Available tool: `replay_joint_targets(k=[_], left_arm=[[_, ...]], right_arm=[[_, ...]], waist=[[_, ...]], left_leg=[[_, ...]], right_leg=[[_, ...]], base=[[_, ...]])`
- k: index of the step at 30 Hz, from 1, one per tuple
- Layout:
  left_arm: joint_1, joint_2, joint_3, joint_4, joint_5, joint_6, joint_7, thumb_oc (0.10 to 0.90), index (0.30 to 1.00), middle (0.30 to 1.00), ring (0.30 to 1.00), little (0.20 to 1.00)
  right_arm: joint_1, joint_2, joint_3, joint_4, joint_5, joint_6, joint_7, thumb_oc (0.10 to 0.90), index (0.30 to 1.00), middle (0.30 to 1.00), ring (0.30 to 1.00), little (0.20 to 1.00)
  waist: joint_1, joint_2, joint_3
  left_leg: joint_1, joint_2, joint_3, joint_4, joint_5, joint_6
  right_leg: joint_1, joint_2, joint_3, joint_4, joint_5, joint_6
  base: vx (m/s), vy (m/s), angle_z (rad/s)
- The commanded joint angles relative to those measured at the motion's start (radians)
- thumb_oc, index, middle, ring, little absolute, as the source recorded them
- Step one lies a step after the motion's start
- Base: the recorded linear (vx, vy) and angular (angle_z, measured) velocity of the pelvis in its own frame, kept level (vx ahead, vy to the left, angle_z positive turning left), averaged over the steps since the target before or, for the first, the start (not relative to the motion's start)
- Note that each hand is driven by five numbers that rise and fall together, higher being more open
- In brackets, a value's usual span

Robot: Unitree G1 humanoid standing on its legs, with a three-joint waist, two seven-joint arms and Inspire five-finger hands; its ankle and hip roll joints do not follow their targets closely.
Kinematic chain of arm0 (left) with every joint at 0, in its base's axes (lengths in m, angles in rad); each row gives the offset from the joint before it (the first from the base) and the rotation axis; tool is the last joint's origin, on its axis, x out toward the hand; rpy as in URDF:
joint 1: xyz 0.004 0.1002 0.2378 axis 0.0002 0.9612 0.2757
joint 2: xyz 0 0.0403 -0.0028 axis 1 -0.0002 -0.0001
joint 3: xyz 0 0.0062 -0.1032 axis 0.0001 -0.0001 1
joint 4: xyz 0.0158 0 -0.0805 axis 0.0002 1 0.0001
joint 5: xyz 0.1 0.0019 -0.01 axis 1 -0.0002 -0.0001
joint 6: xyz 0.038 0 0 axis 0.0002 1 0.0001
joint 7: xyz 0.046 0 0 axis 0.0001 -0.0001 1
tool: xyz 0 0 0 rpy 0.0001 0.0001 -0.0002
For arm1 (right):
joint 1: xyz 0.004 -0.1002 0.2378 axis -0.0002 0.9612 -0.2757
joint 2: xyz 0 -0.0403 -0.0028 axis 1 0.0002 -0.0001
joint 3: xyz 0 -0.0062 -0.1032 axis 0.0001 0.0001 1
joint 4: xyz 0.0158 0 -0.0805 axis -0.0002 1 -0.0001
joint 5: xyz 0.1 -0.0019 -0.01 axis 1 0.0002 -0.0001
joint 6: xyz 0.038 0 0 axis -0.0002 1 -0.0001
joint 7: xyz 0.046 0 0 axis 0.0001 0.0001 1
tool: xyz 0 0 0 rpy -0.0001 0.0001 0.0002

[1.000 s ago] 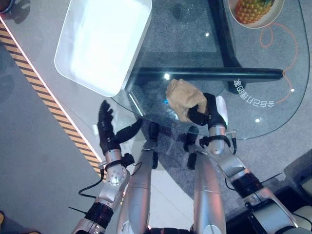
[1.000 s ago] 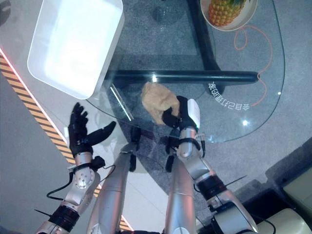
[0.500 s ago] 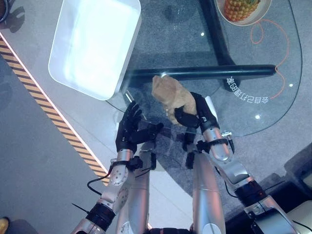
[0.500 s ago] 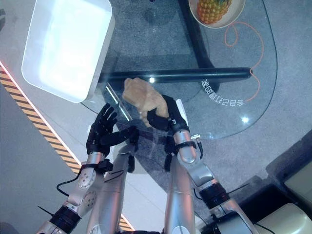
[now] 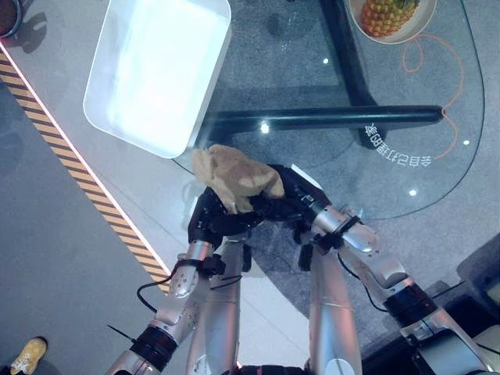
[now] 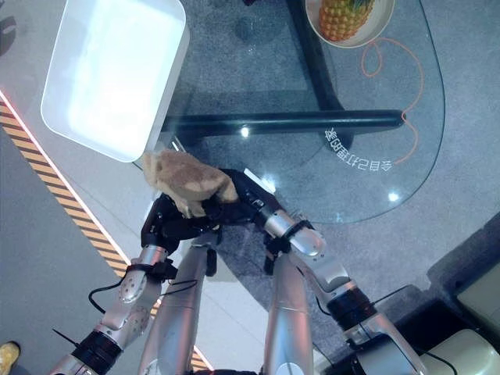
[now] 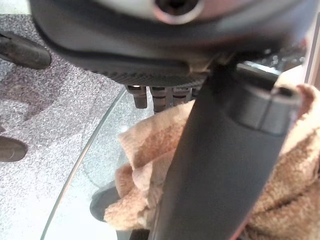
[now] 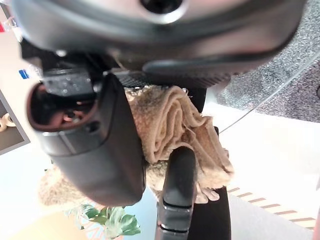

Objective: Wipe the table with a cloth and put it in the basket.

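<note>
A crumpled tan cloth (image 5: 233, 175) hangs just off the near left edge of the round glass table (image 5: 375, 187), close to the near corner of the white basket (image 5: 156, 70). My right hand (image 5: 291, 195) is shut on the cloth, pinching it between thumb and fingers (image 8: 176, 185). My left hand (image 5: 209, 223) sits directly beneath the cloth and touches it; the left wrist view has the cloth (image 7: 150, 165) bunched against its thumb (image 7: 215, 165). The basket is empty.
A bowl holding a pineapple (image 5: 387, 16) stands at the table's far right. A dark bar (image 5: 328, 117) of the table's frame shows through the glass. Yellow-black floor tape (image 5: 78, 180) runs along the left. A person's shoe (image 5: 27, 355) is at the lower left.
My right hand has carried the cloth left, from the middle of the near table edge to its left end by the basket. The left hand has moved under the cloth.
</note>
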Motion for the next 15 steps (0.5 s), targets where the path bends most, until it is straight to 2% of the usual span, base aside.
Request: replay_joint_targets(k=[1, 6, 11, 15], left_arm=[[0.023, 0.004, 0.002, -0.136, -0.064, -0.078, -0.074, 0.8, 0.9, 0.9, 0.9, 0.9], [0.03, 0.008, -0.009, -0.171, -0.206, -0.06, -0.21, 0.8, 0.9, 0.9, 0.9, 0.9], [0.039, 0.012, -0.019, -0.21, -0.394, -0.004, -0.406, 0.8, 0.9, 0.9, 0.9, 0.9], [0.036, 0.016, -0.023, -0.224, -0.453, 0.033, -0.477, 0.8, 0.9, 0.9, 0.9, 0.9]], right_arm=[[-0.003, -0.011, 0.099, -0.202, 0.018, -0.076, 0.132, 0.1, 0.3, 0.3, 0.3, 0.2], [0.0, -0.052, 0.118, -0.149, -0.058, -0.071, 0.069, 0.1, 0.3, 0.3, 0.3, 0.2], [0.005, -0.094, 0.126, -0.098, -0.136, -0.053, -0.008, 0.1, 0.3, 0.3, 0.3, 0.2], [0.01, -0.103, 0.11, -0.07, -0.133, -0.068, -0.067, 0.1, 0.3, 0.3, 0.3, 0.2]], waist=[[0.007, 0.05, -0.019], [0.008, 0.049, -0.019], [0.006, 0.046, -0.019], [0.001, 0.045, -0.019]], left_leg=[[0.021, -0.019, 0.022, 0.02, -0.062, 0.06], [0.017, -0.018, 0.021, 0.018, -0.057, 0.059], [0.015, -0.016, 0.022, 0.015, -0.055, 0.059], [0.015, -0.015, 0.022, 0.016, -0.057, 0.061]], right_leg=[[0.004, 0.054, -0.014, -0.037, 0.058, 0.006], [0.001, 0.054, -0.018, -0.039, 0.059, 0.003], [0.0, 0.052, -0.021, -0.043, 0.062, 0.0], [-0.001, 0.053, -0.018, -0.041, 0.063, 0.0]], base=[[0.0, 0.0, 0.0], [0.0, -0.001, 0.01], [0.0, -0.001, 0.01], [0.0, 0.0, 0.0]])
